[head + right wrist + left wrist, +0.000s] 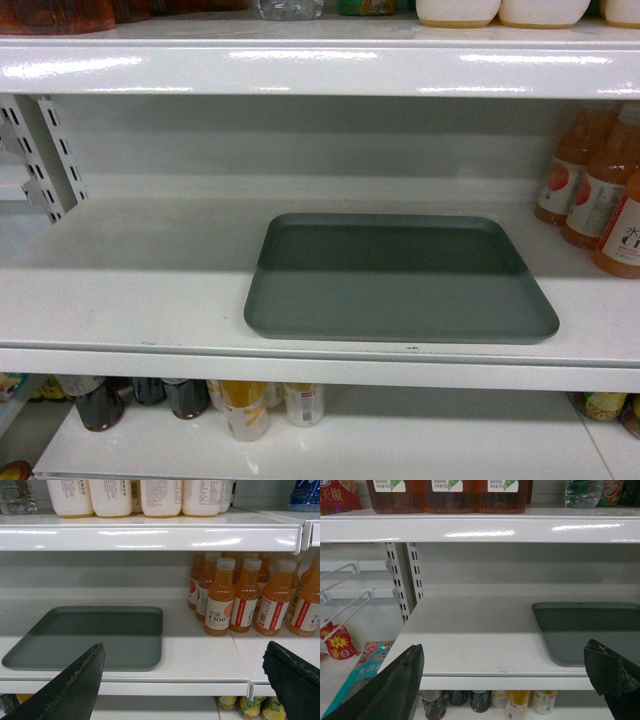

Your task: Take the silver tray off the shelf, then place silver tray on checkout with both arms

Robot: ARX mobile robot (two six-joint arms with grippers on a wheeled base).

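On the shelf (130, 290), near its front lip, the dark grey-green tray (400, 280) lies flat and has nothing inside it. Both wrist views show the left gripper (505, 680) and the right gripper (185, 680) with their black fingers spread wide, holding nothing and not touching the tray, in front of the shelf edge. At the right of the tray stand orange juice bottles (235, 597), apart from it, and more bottles (445, 495) fill the board above

My head camera faces the shelf (150, 290) squarely, slanting down. Both wrist cameras look level at it from lower; all share the tray (400, 278).
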